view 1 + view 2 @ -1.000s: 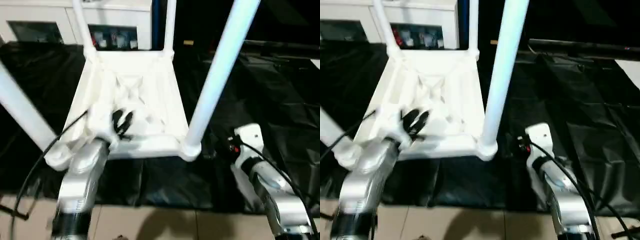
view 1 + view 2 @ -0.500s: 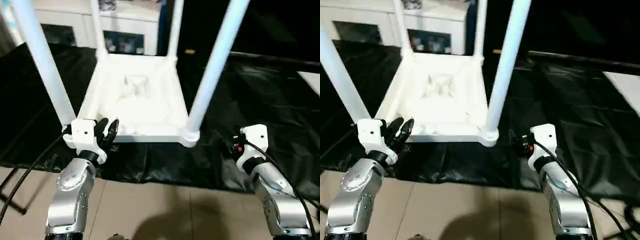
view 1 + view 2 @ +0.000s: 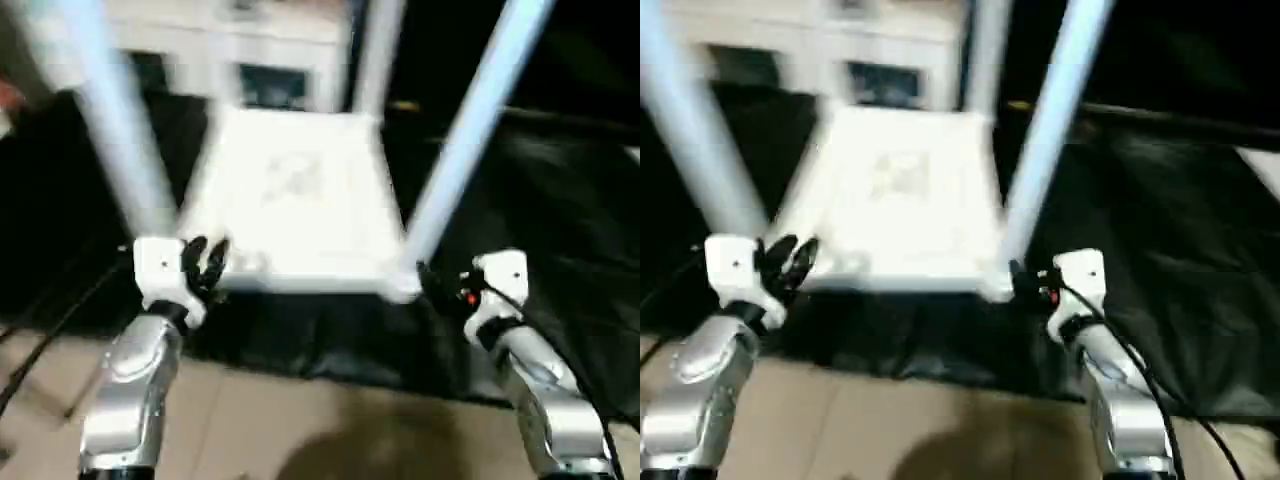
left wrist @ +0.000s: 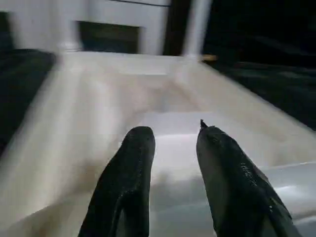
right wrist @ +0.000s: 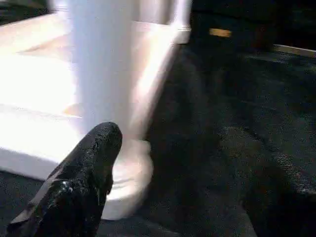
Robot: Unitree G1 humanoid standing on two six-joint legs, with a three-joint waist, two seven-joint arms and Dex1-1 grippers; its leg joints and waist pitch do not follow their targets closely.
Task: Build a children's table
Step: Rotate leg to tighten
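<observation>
Head views: children's table lies inverted on black sheeting, 4 legs up. Left gripper at its near-left corner, right gripper at near-right.

Left wrist view: jaws part-spread, empty, over the rim.

Right wrist view: jaws wide, beside near-right leg.

Judgement: light, stiff, slippery plastic; grip the rim or leg bases.

White plastic children's table upside down on black sheet, ribbed underside up, tube legs standing upright
</observation>
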